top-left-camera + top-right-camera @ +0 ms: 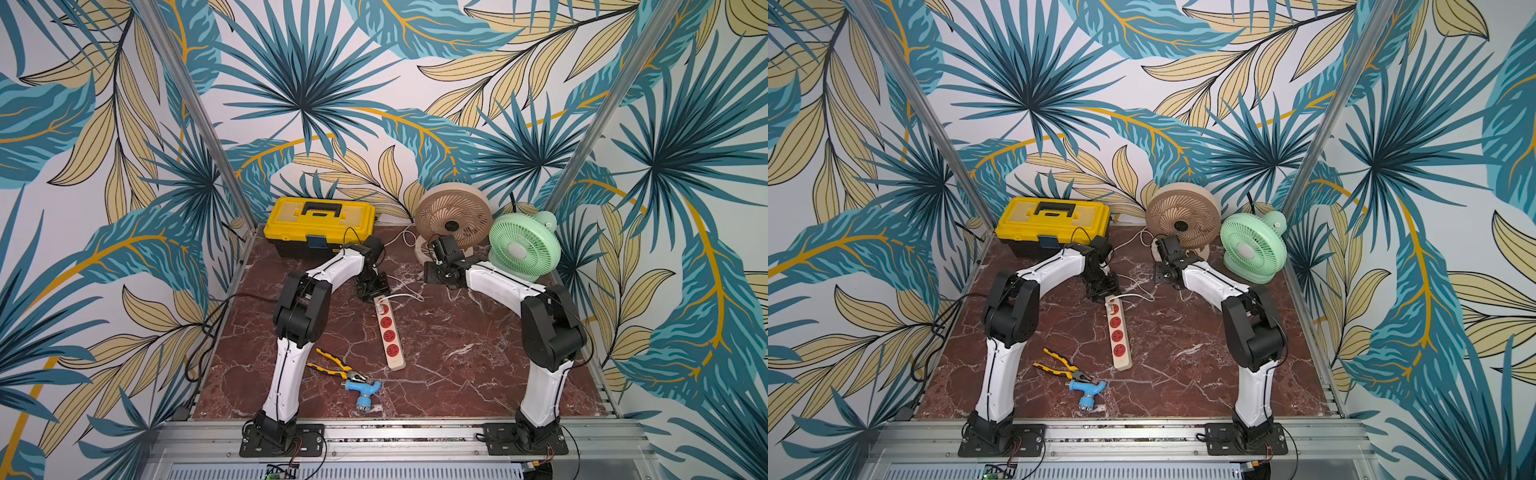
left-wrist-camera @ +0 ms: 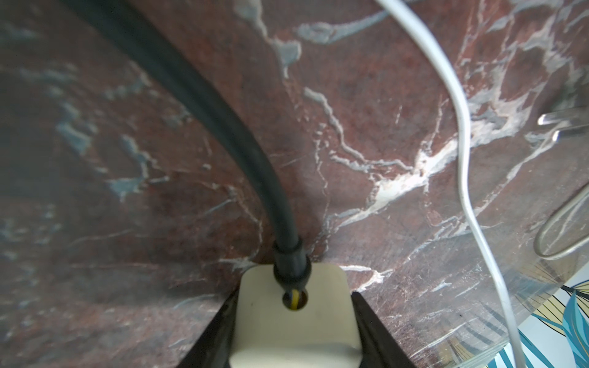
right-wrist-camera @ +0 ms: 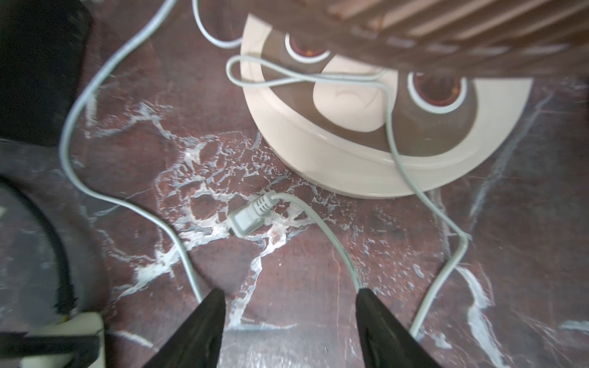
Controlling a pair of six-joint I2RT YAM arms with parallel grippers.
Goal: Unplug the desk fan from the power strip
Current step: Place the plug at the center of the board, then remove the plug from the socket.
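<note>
Tropical-leaf wallpaper walls in a red marble bench (image 1: 478,353) where two arms meet over a tangle of cable. The left tool (image 2: 293,306) is clamped on the far end of the power strip (image 1: 389,336). Its black fingers (image 2: 213,337) press either side of the cream casing, just where the dark cord (image 2: 223,127) enters. The right tool (image 3: 290,293) hangs with its jaws wide apart and nothing between them. It is above a grey-white plug (image 3: 247,220) that lies loose on the marble, and the plug's white cord (image 3: 325,235) curls back past one fingertip.

The strip's long axis runs near to far down the middle of the bench. A white plug sits in the far one of its four red sockets and the other three appear bare in both top views, and the left arm is plainly the nearer one. The loose plug lies to the right of the strip's held end, apart from it, just in front of the round base of the beige fan (image 1: 453,216).

With a plug still in the far socket, the unplugging does not look done. The likely remainder is the right tool pulling that plug out while the left holds the strip.

A green fan (image 1: 523,243) stands at far right and a yellow toolbox (image 1: 319,222) at far left. Pliers (image 1: 336,365) and a blue fitting (image 1: 361,390) lie on the near part of the bench.
</note>
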